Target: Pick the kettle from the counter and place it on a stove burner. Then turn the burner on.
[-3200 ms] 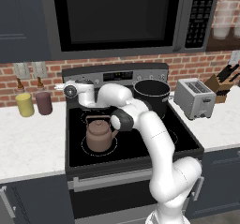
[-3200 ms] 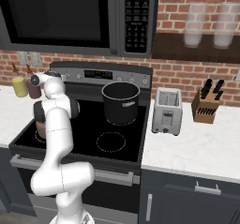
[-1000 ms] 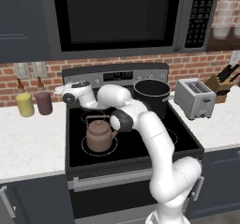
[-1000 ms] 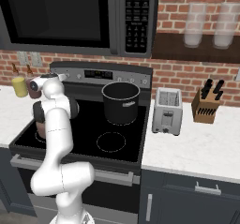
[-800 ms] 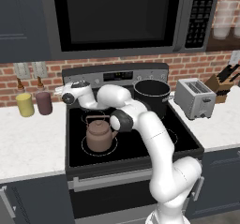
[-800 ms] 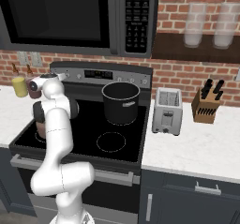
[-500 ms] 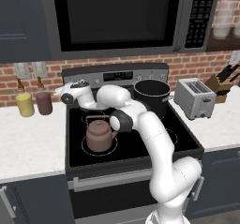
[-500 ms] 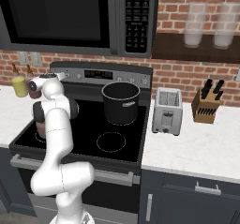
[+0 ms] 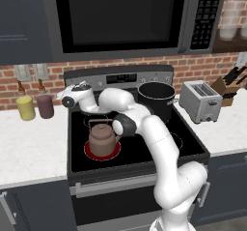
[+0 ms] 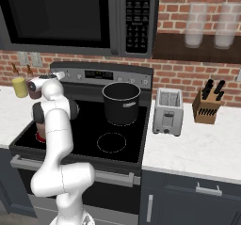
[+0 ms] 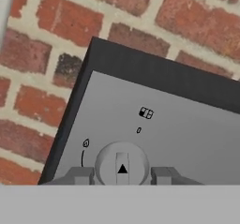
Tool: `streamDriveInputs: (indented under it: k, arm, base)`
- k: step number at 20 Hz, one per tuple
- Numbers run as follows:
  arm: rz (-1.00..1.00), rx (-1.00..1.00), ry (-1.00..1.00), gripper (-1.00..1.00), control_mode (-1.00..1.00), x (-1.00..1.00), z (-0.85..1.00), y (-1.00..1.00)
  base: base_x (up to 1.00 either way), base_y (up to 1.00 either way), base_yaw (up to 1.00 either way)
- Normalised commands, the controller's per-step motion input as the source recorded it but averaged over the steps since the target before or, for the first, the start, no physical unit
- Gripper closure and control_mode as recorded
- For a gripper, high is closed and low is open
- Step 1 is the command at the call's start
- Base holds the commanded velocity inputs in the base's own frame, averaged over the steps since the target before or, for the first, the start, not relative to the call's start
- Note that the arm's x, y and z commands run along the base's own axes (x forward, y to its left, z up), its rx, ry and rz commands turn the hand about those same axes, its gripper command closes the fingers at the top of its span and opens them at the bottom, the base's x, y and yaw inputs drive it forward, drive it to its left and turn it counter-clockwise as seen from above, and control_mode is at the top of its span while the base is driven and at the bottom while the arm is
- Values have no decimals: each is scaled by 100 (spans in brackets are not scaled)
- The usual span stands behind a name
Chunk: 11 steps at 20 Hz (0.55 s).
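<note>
The burner ring [image 9: 102,151] under your kettle [image 9: 102,138] now glows red at the cooktop's front left; fingers [image 11: 79,175] clamp the knob [image 11: 122,163], so the task looks complete.

A home kitchen: black cooktop [image 9: 144,148] under a built-in microwave [image 9: 120,17], brick wall [image 10: 188,78], white counter [image 10: 197,148] over dark cabinets [image 10: 188,200], with a toaster [image 10: 167,110], knife block [image 10: 207,107] and pot [image 10: 121,101]
</note>
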Motion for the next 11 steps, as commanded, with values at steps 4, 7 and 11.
streamDriveInputs:
  k: [4,7,11]
  arm:
    - [0,-13,0,100,-100,0,-12,0]
    - [0,-14,0,100,-100,0,-13,0]
    - [0,-13,0,100,-100,0,-15,-1]
  base:
    - [0,0,0]
    - [0,0,0]
    - [0,0,0]
